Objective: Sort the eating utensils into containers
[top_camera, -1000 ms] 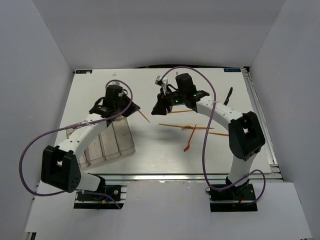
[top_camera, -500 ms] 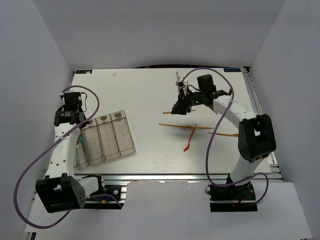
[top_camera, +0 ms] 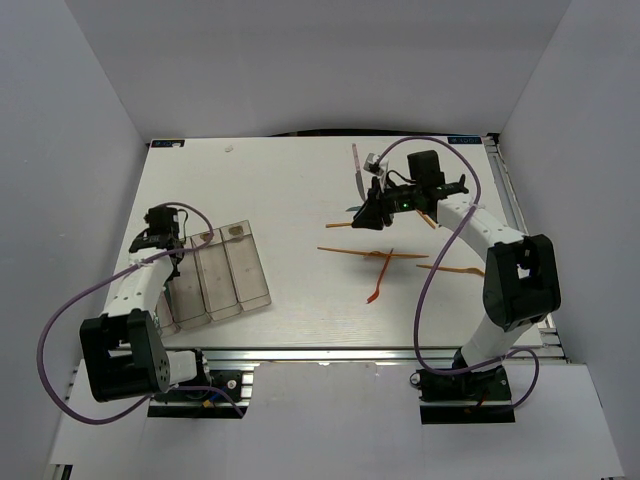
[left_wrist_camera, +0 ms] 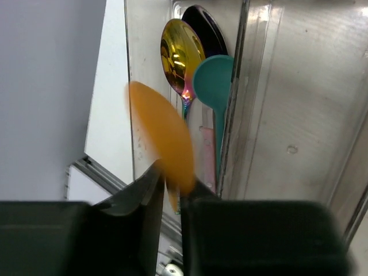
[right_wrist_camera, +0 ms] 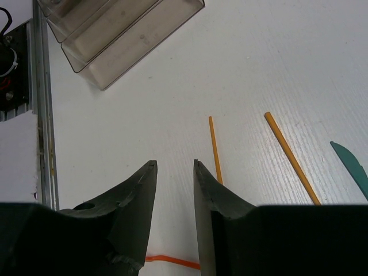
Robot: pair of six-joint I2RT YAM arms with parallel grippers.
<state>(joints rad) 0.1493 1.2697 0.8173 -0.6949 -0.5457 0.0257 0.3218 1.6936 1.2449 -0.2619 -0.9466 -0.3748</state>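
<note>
The left pincer (left_wrist_camera: 169,175) hangs over the leftmost compartment of the clear plastic containers (top_camera: 238,285), at the left side of the desk (top_camera: 300,300). An orange spoon (left_wrist_camera: 164,138) has its handle in the narrow gap between the jaws; it is blurred, and I cannot tell whether it is pinched. In the compartment below lie a gold spoon (left_wrist_camera: 178,54), a teal spoon (left_wrist_camera: 214,80) and a dark spoon (left_wrist_camera: 207,29), bowls close together. The right pincer (right_wrist_camera: 175,172) stands parted with nothing between its jaws, above bare desk. Two thin orange sticks (right_wrist_camera: 214,146) lie just beside it, with a teal knife tip (right_wrist_camera: 351,167) farther right
</note>
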